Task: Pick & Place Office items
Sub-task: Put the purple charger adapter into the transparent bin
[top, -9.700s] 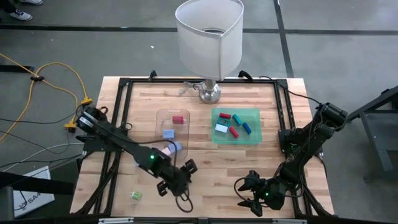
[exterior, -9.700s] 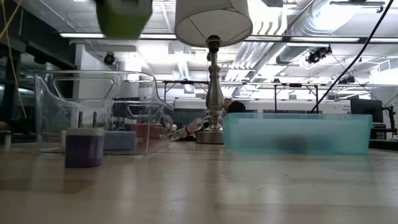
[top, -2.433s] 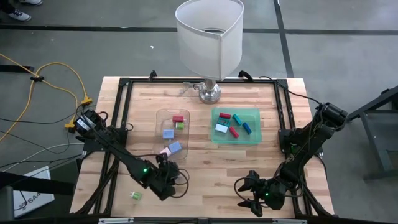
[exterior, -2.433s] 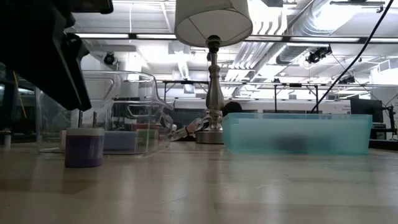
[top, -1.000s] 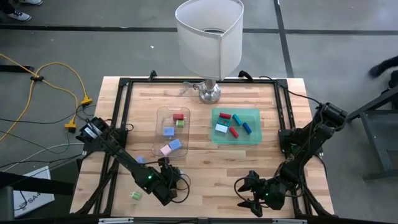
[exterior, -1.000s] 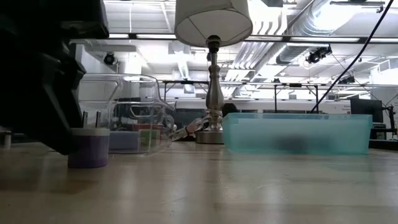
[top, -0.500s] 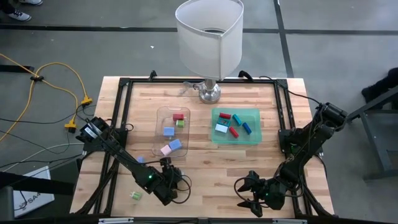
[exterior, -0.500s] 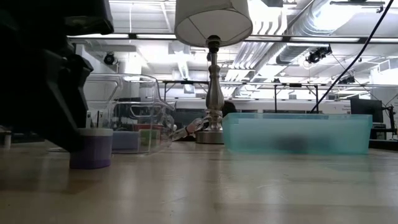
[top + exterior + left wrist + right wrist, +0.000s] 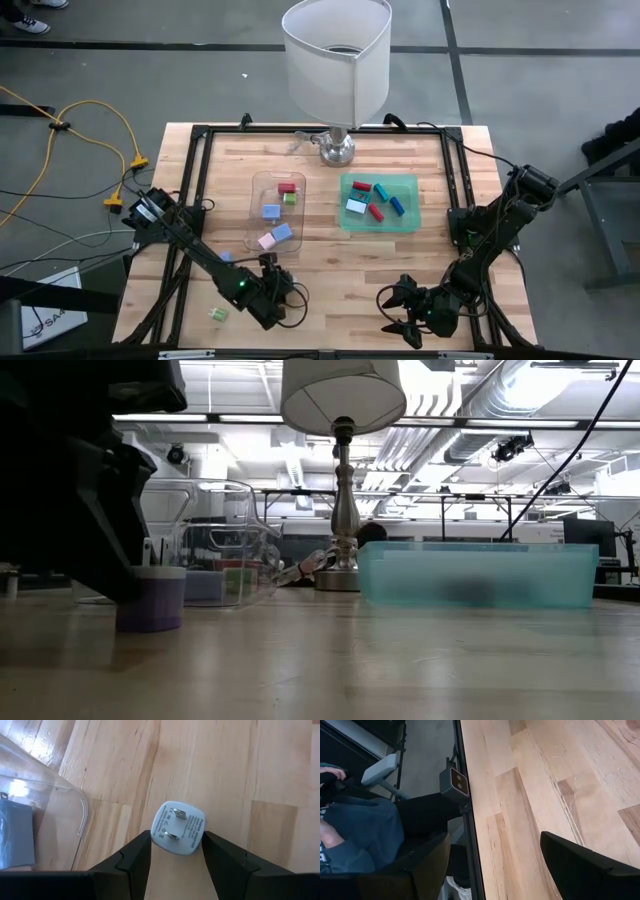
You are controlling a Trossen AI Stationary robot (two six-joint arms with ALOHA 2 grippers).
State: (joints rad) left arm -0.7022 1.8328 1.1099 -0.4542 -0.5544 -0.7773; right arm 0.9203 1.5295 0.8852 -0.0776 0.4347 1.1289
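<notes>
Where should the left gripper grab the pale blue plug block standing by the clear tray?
Take the plug block by two opposite side walls, coming straight down from above. It stands on the table with its two prongs pointing up, so fingers must pass either side of them. The left gripper straddles it now, part open.

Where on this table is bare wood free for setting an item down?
Free: the strip between the green tray and the right gripper, and the back left corner beside the lamp. Crowded: the front left, where the left gripper straddles a plug adapter beside the clear tray.
</notes>
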